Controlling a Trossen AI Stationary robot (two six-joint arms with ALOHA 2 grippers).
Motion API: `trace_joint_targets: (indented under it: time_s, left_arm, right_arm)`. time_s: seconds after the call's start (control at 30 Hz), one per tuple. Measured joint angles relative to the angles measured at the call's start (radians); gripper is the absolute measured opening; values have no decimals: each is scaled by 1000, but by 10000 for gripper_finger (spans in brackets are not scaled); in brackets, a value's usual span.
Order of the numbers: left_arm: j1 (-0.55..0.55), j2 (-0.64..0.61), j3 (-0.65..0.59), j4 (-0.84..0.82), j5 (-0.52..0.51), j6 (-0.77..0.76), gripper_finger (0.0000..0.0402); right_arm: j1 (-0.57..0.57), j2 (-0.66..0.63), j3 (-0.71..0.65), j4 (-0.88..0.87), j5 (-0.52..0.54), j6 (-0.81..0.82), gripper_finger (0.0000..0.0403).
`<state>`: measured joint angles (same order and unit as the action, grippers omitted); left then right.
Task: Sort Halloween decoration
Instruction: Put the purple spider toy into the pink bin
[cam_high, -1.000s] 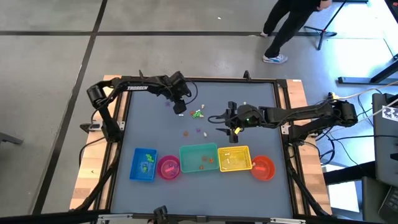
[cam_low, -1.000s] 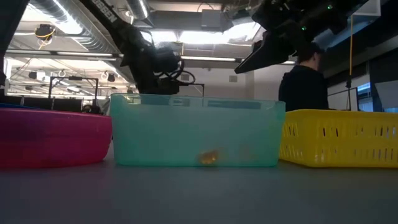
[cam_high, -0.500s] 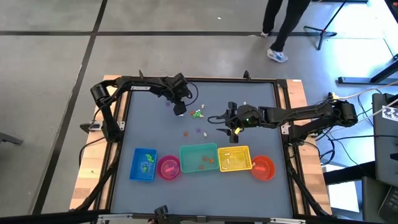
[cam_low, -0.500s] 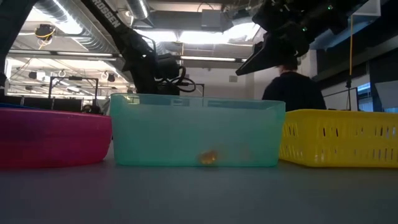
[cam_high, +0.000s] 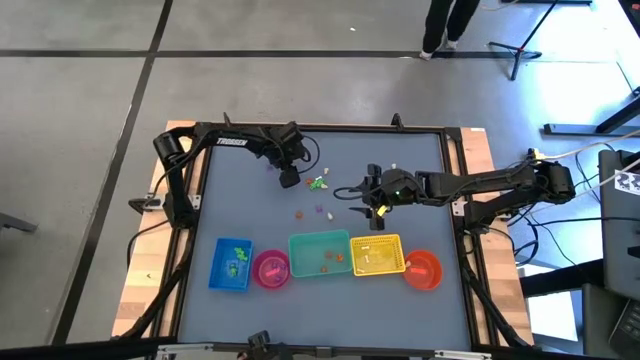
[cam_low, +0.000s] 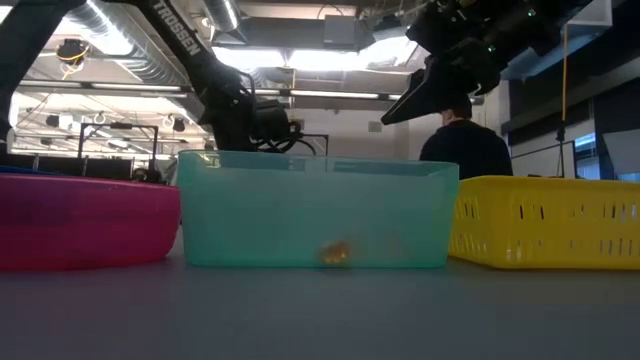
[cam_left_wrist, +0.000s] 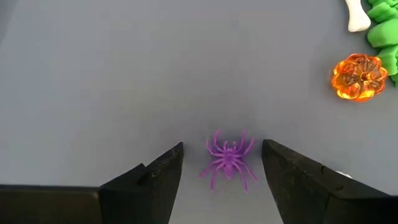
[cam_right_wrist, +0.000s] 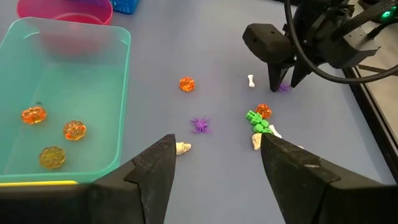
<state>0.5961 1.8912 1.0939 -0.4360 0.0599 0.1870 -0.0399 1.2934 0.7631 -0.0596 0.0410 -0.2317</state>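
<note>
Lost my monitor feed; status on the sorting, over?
Left gripper open, fingers straddling purple spider, not yet gripped. Right gripper open, empty, above the table. Nothing in the way.

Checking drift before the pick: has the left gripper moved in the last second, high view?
Yes. The left gripper has come down slightly toward the table. It is open around a purple spider.

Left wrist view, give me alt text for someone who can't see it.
A small purple spider lies on the grey table, framed between the two dark fingers of the open left gripper, which touch nothing. Off to one side sit an orange pumpkin, a white bone and a green trinket partly cut off at the picture's edge.
</note>
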Motion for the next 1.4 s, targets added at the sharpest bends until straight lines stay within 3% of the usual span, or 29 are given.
trace_joint_targets:
  time_s: [0.93, 1.4]
  left_arm:
    - [-2, 3, -3, -26, -11, -4, 73]
    - [-5, 4, -4, -27, 6, -4, 40]
  right_arm:
    - [0, 0, 0, 1, 0, 0, 234]
    - [0, 0, 0, 1, 0, 0, 234]
